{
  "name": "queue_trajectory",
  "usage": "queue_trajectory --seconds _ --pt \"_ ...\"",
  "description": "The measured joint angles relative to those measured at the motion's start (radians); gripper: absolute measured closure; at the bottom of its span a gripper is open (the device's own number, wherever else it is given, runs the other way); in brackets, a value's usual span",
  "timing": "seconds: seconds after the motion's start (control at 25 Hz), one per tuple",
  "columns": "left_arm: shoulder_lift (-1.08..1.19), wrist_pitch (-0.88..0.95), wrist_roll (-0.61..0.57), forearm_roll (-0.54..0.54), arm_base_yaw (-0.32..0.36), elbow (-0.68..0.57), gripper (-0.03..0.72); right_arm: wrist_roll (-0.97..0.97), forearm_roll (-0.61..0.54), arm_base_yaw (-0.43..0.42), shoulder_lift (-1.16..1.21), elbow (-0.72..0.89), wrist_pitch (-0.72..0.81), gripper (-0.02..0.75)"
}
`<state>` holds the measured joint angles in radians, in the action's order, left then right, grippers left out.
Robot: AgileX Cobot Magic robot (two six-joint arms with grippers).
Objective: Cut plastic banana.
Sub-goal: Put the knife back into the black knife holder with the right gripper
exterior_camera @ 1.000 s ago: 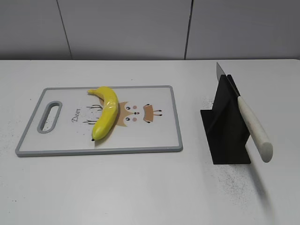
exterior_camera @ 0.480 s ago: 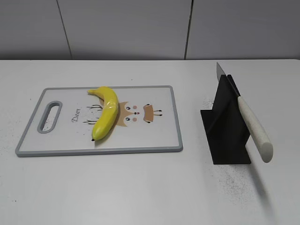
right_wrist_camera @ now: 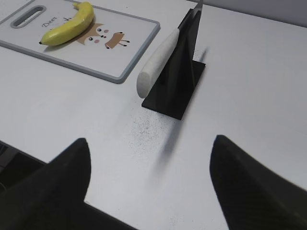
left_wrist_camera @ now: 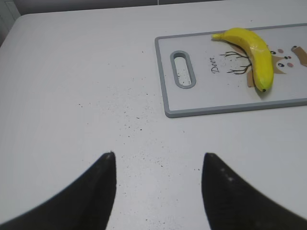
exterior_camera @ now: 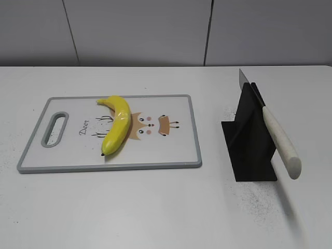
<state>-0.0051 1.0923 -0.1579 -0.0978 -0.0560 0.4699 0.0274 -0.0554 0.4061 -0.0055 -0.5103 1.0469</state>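
One plastic banana (exterior_camera: 116, 128) lies mid-board (exterior_camera: 171, 158), its stem end at the far edge.

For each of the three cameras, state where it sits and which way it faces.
Exterior: in front, slanting down at the cutting board, knife and black stand; no robot parts show.
Left wrist: above the table, left of the board; left gripper open.
Right wrist: near the table edge, facing the stand; right gripper open.
All three share the banana.

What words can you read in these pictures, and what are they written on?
"Deer": dark slanted script on the cutting board, between its handle slot and the banana.
No other words, numbers or brands show; the knife and its black stand are unmarked.
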Motion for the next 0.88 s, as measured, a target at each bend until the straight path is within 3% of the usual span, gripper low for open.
queue_trajectory --seconds 0.16,0.64,0.88 --pt "0.000 0.000 0.000 0.000 0.000 0.000 0.154 0.000 -0.003 -0.036 0.000 0.000 0.000 0.153" --pt "0.000 0.000 0.000 0.000 0.000 0.000 0.154 0.001 -0.005 -0.363 0.000 0.000 0.000 0.153" --pt "0.000 0.000 0.000 0.000 0.000 0.000 0.154 0.001 -0.005 -0.392 0.000 0.000 0.000 0.153"
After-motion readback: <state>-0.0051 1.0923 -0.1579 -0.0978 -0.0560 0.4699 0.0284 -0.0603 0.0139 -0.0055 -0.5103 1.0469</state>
